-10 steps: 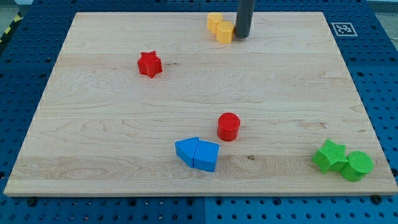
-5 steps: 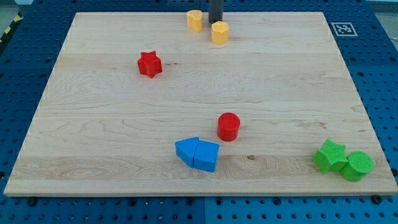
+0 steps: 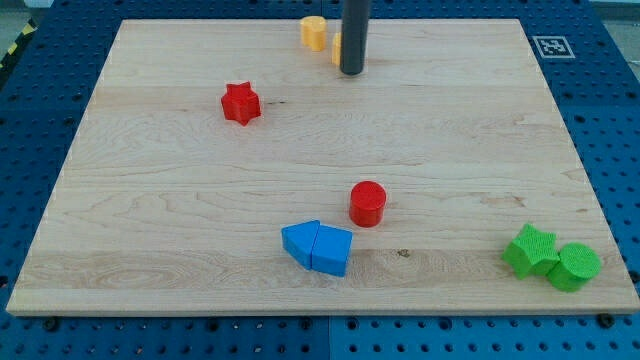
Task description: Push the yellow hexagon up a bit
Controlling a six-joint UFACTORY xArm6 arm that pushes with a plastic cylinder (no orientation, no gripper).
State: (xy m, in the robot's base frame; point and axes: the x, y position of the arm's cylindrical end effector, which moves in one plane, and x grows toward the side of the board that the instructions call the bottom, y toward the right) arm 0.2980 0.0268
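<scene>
While the dark rod (image 3: 354, 35) stands near the view's top edge of the wooden counter (image 3: 150, 200), my tip (image 3: 351, 71) rests on the wood just below a yellow block (image 3: 338, 46), which the rod mostly hides; only a sliver of it shows at the rod's left side, so its shape cannot be made out. Just to the view's left of it, apart from it, sits a second yellow piece (image 3: 314, 32), rounded on top. No gripper exists on this arm, so no spread or pinch can be reported. Farther left lies a red star (image 3: 240, 103). Near the middle stands a red cylinder (image 3: 367, 203), and just below it two blue blocks (image 3: 318, 247) touch each other. At the view's bottom right, a green star (image 3: 530, 250) touches a green cylinder (image 3: 574, 266).
</scene>
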